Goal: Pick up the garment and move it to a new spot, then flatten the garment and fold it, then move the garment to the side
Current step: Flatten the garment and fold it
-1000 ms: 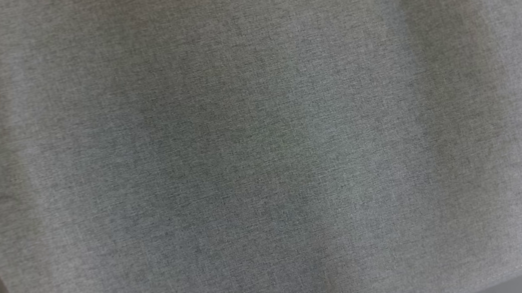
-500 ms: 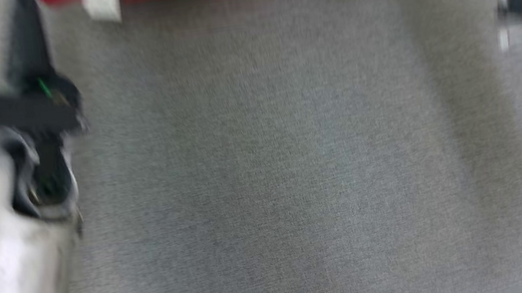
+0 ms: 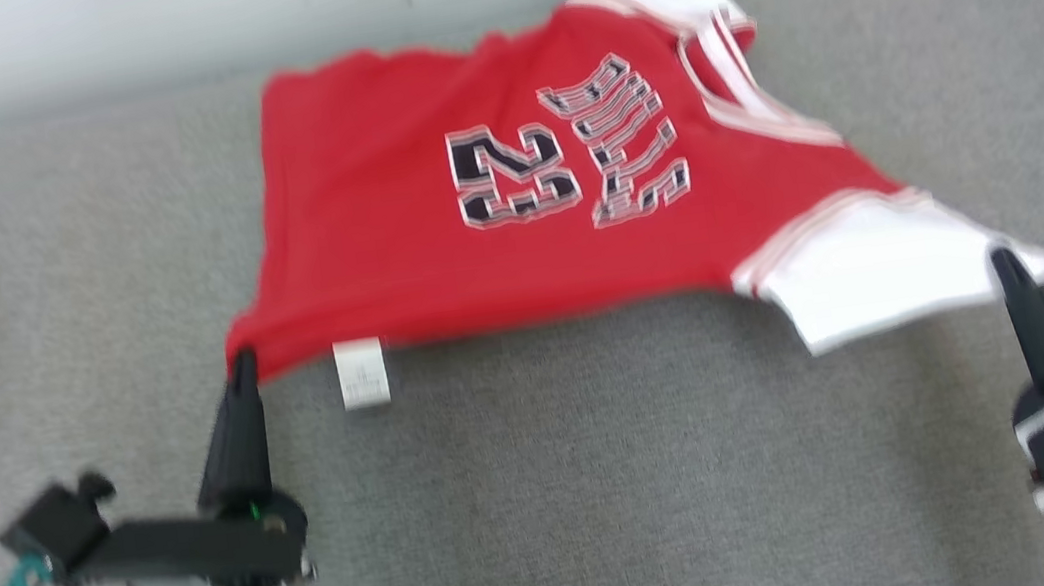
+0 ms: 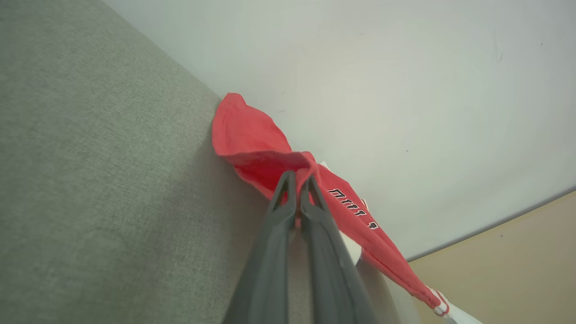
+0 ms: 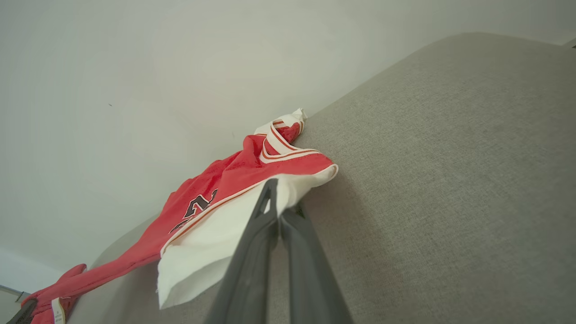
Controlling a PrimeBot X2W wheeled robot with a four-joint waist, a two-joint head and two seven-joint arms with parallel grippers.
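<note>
1 second earlier my head view held little but grey cloth. I read that as the camera swinging up, with the things moving too, and now it took in the whole jersey (image 3: 432,224). It lay stretched over the far part of the grey surface (image 3: 610,503) by the wall, print up. The left gripper (image 3: 241,365) was pinched shut on its near red corner, beside the white tag (image 3: 361,373). The right gripper (image 3: 1000,262) was clamped on the near white corner. With 2 corners in hand, I judged the flattening pull was under way and the fold not yet begun.
</note>
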